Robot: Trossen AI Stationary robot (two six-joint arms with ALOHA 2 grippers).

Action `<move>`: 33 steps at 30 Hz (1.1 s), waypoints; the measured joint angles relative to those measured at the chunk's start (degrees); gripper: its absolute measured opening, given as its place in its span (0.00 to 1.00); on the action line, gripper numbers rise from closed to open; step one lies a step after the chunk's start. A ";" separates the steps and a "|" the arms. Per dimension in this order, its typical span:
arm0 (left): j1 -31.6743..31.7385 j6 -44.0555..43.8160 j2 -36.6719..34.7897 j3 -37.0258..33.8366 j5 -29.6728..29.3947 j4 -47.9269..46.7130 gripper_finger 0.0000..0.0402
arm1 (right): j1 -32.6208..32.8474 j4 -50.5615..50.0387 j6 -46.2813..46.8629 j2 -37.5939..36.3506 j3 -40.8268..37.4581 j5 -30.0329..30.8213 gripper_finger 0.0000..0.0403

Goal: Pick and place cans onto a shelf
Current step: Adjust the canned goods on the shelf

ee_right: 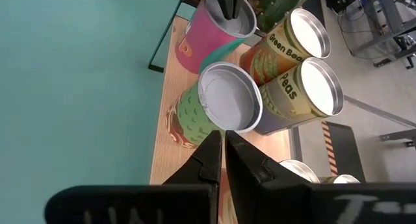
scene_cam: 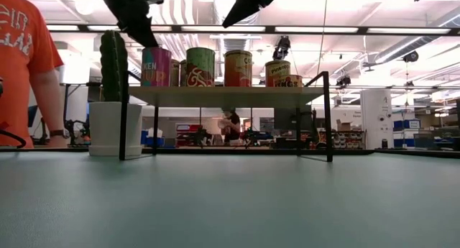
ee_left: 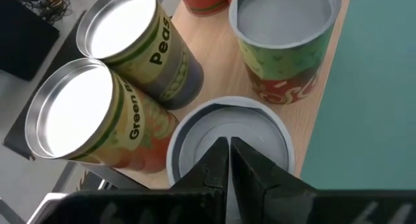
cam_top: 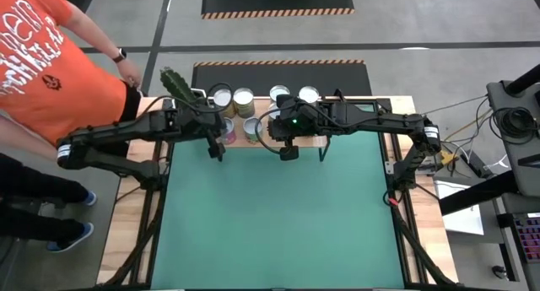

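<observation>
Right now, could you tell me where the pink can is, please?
The pink can stands on the shelf at its left end in the low view, beside the cactus and directly under the shut left claw.

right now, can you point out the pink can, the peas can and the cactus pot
pink can (ee_right: 207, 36), right wrist view, on its pink side wall
peas can (ee_left: 123, 30), left wrist view, on its shiny silver top
cactus pot (scene_cam: 115, 129), low view, on the white pot's front wall
</observation>
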 joint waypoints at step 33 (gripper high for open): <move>-8.41 8.51 -16.53 -19.79 3.12 40.88 0.00 | -0.03 1.87 4.35 0.00 0.62 5.43 0.02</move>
